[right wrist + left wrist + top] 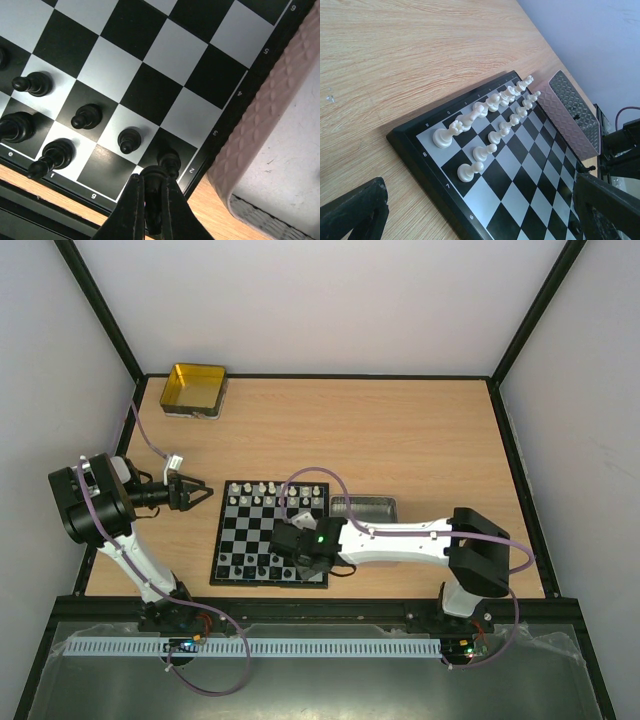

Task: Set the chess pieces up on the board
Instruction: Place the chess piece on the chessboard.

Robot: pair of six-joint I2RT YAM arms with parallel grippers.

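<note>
Over the checked black-and-grey chessboard (150,95), at its near right corner, the right jaws pinch a tiny black plastic chess piece (154,199) — back-rank placing, seemingly. Next: lower squarely, then release. Left jaws gape wide, empty, beside the board.

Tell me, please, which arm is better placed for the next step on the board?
Right. The right gripper is shut on a black piece over the board's near right corner. The left gripper hangs open and empty, off the board's left side.
</note>
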